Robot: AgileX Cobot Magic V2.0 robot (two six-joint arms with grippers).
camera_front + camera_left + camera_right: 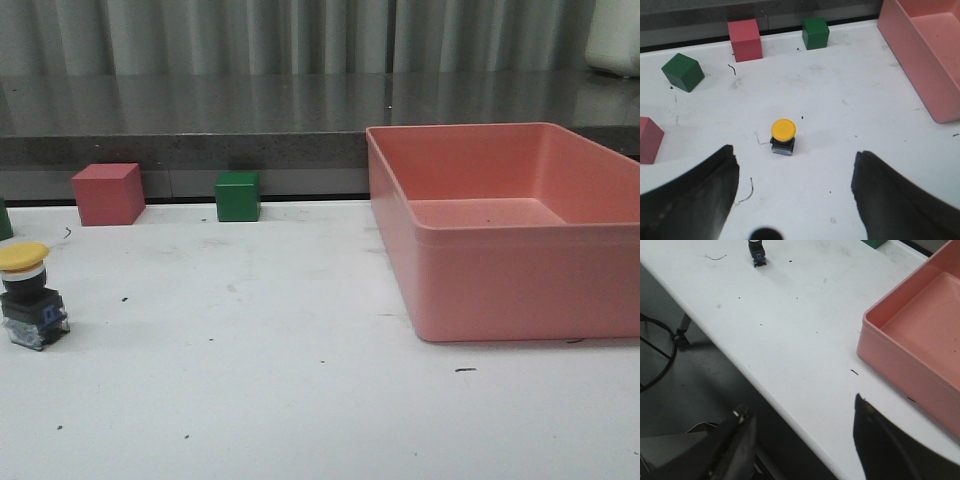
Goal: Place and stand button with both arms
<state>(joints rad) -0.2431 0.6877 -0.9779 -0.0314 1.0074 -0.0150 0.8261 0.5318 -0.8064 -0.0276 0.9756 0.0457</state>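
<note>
Yellow-capped push-button with black and blue-grey base (30,295) stands upright on the white counter (300,380), far left, well apart from the pink plastic bin (500,230). Left tool (795,192) spread, empty; right tool (802,440) spread, empty. Risk: top-heavy, a finger brushing the cap tips it.

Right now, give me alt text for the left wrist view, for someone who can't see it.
A yellow-capped push-button stands upright on a white table, just ahead of the open left hand, untouched. Beyond it sit a red cube and two green cubes, another red cube at the edge of view, and a pink bin on the other side.
</note>
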